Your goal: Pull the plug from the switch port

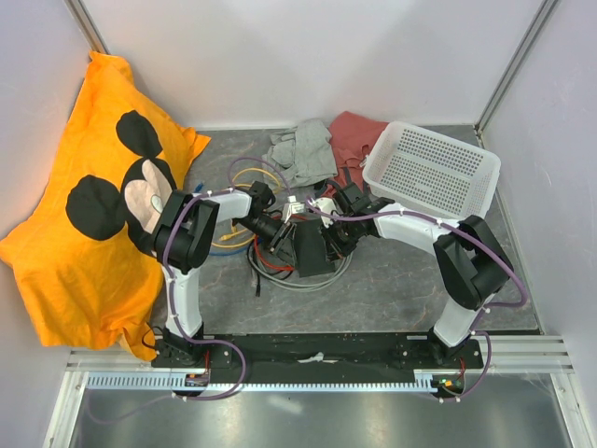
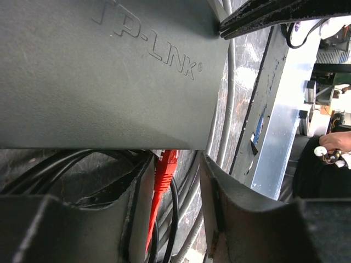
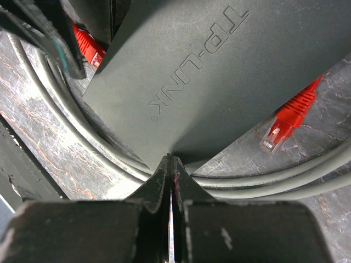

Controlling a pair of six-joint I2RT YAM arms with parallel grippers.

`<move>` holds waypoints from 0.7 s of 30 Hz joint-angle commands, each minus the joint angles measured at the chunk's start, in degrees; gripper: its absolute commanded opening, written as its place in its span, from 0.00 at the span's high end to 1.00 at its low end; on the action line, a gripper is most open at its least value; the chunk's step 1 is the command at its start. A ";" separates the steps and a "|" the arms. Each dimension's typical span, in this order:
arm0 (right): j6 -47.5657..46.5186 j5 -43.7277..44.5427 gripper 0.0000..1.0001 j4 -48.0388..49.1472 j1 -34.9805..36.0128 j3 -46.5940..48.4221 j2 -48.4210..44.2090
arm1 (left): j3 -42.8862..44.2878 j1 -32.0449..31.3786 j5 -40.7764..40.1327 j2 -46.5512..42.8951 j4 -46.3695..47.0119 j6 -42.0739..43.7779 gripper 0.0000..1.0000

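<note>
The switch (image 2: 109,76) is a flat black TP-LINK box lying on coiled cables (image 1: 312,250). A red plug (image 2: 166,164) sits in the switch port on its near edge, and its red cable runs down toward the camera. My left gripper (image 2: 174,189) is open astride that plug; the plug is close against the left finger (image 2: 129,208), with a gap to the right one. In the right wrist view the same plug (image 3: 88,46) shows at the box's far edge. My right gripper (image 3: 171,160) is shut, empty, with its tips against a corner of the switch (image 3: 219,71).
A second red plug (image 3: 282,123) lies loose on the mat beside the switch. Grey cables (image 3: 82,142) loop around the box. A white basket (image 1: 434,168) stands at the back right, crumpled clothes (image 1: 303,154) at the back, and an orange Mickey Mouse cloth (image 1: 93,215) on the left.
</note>
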 commanded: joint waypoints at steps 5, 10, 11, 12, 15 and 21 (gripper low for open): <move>-0.76 1.02 1.00 0.90 0.42 0.58 1.92 | 1.74 -1.03 -1.85 1.77 -0.15 0.22 0.66; -0.67 1.11 1.00 0.90 0.42 0.67 2.10 | 1.57 -1.47 -3.79 2.21 1.96 -3.90 0.74; -0.67 1.02 1.00 0.90 0.50 0.67 2.10 | 1.57 -1.47 -4.05 2.30 2.14 -4.69 0.75; -0.67 1.19 1.00 0.90 0.50 0.58 2.10 | 1.92 -1.56 -4.31 2.83 2.49 -5.66 0.84; -0.59 1.37 1.00 0.90 0.59 0.50 2.19 | 2.36 -1.56 -3.71 3.44 2.49 -10.05 0.91; -0.67 2.16 1.00 0.90 1.12 0.41 1.92 | 3.24 -1.47 -5.71 3.88 2.58 -12.87 0.98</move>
